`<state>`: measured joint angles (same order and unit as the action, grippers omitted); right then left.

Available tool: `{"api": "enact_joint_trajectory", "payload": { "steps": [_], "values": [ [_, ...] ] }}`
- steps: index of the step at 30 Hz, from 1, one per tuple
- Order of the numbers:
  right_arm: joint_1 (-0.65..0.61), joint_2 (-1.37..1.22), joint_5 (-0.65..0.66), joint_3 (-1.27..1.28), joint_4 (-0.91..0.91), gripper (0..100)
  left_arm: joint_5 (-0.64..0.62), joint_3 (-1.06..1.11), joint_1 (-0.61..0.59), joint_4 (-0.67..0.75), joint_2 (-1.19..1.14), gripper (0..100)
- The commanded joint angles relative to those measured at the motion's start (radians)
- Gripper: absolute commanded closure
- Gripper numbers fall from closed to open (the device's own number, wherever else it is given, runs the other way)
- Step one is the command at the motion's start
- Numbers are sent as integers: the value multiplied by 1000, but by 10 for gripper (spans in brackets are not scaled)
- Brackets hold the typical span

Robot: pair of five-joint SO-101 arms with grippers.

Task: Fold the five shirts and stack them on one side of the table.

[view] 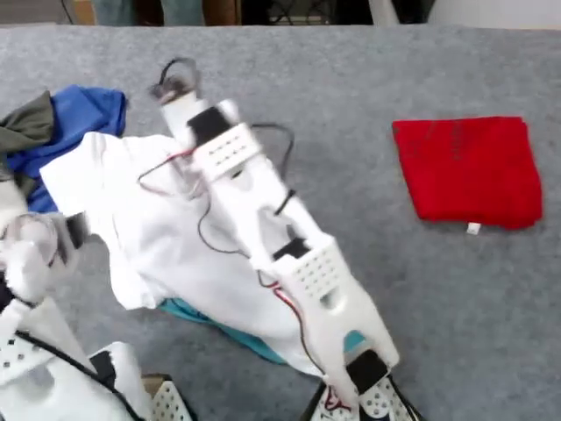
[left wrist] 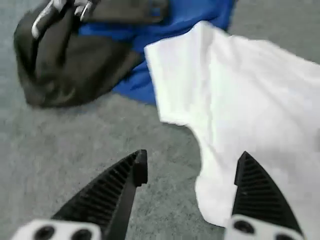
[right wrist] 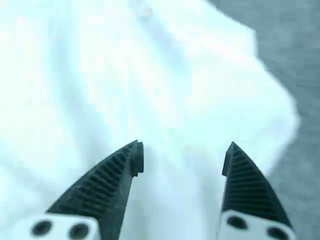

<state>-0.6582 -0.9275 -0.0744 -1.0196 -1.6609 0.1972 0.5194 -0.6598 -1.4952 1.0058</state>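
**One shirt folded, four to go, both grippers open**

High view. The red shirt (view: 469,171) lay folded into a neat rectangle at the right of the frame. It sat alone on the grey tabletop (view: 368,79), well apart from everything else. I judged it the only finished piece, with nothing yet stacked on it. The white shirt (view: 166,254) was spread out, unfolded and rumpled, at left centre. A teal shirt (view: 215,323) peeked out from under its lower edge. At the upper left a blue shirt (view: 83,114) and a dark shirt (view: 24,127) lay bunched together, right against the white one's corner. By my reckoning four of the five were left to fold and all of the stacking was ahead. The white shirt looked like the piece in hand. My right arm (view: 289,254) ran from the bottom centre up across the white shirt toward the upper left.

Left wrist view. My left gripper (left wrist: 193,157) stood wide open and held nothing. One finger hung over bare tabletop and the other over the white shirt's edge, which ran up between them. I could not tell whether either tip touched the cloth. The blue and dark shirts lay beyond, along the top of the frame.

Right wrist view. My right gripper (right wrist: 184,146) was parted about as wide and was also empty. White cloth filled the gap between the fingers, and grey tabletop showed down the right edge. Whether the tips rested on the cloth I could not tell.
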Motion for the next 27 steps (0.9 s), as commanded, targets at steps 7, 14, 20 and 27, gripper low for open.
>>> {"api": "enact_joint_trajectory", "payload": {
  "steps": [7,14,20,27],
  "values": [
    [41,-97,-20,-2,43,954,8,219,-107,135,-8,710],
    [118,-48,3,-220,-107,983,3,220,-104,137,-9,710],
    [203,93,8,-349,-106,985,-38,225,-104,137,-11,709],
    [328,367,8,-346,-106,984,-40,225,-16,132,-11,711]
  ]
}}
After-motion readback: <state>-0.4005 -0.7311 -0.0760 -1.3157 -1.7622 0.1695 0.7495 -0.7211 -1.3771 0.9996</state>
